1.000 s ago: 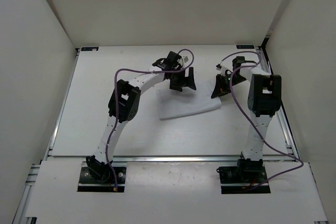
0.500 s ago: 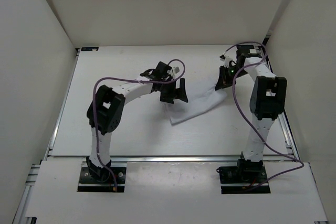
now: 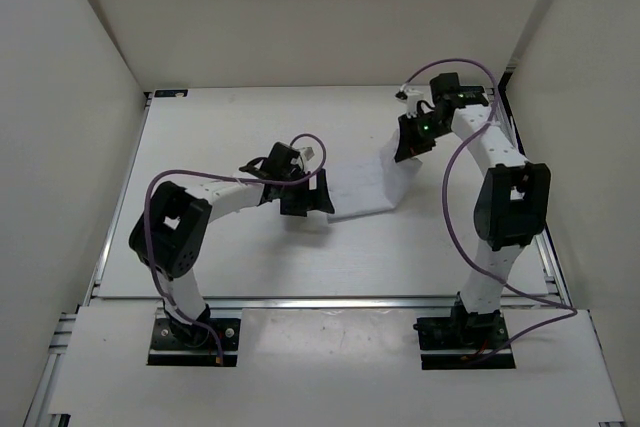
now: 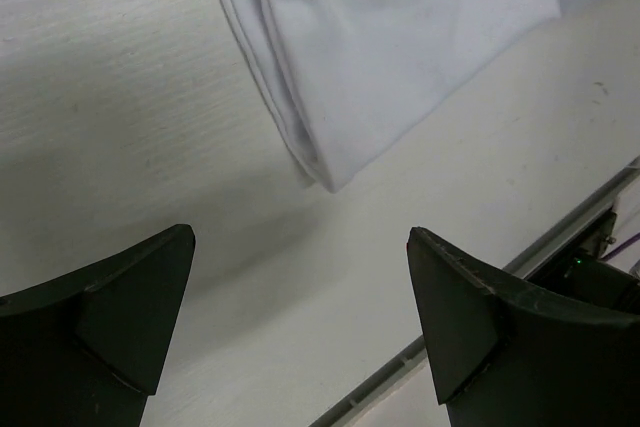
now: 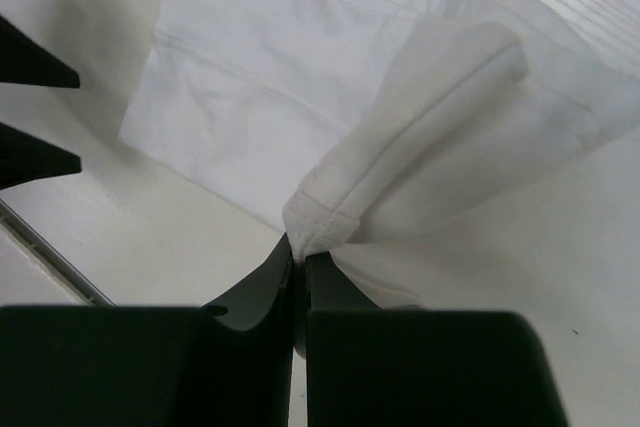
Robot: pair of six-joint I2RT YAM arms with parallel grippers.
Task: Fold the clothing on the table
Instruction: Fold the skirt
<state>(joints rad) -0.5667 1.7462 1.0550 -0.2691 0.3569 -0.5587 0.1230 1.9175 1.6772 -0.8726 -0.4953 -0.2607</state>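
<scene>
Toward the far right of the flat matte white tabletop (image 3: 200, 147), my right gripper (image 5: 298, 259) pinches a raised fold of the thin white fabric piece (image 5: 290, 97). My left gripper (image 4: 300, 239) hovers spread wide over its folded corner, touching nothing.

The left arm (image 3: 225, 193) bends its elbow out to the left and lays its forearm toward the middle. There the left gripper (image 4: 300, 237) hangs low, jaws spread wide with nothing between them. The right arm (image 3: 490, 142) stretches far forward, wrist turned inward, and the right gripper (image 5: 298, 259) pinches a fold of the clothing (image 5: 300, 87).
</scene>
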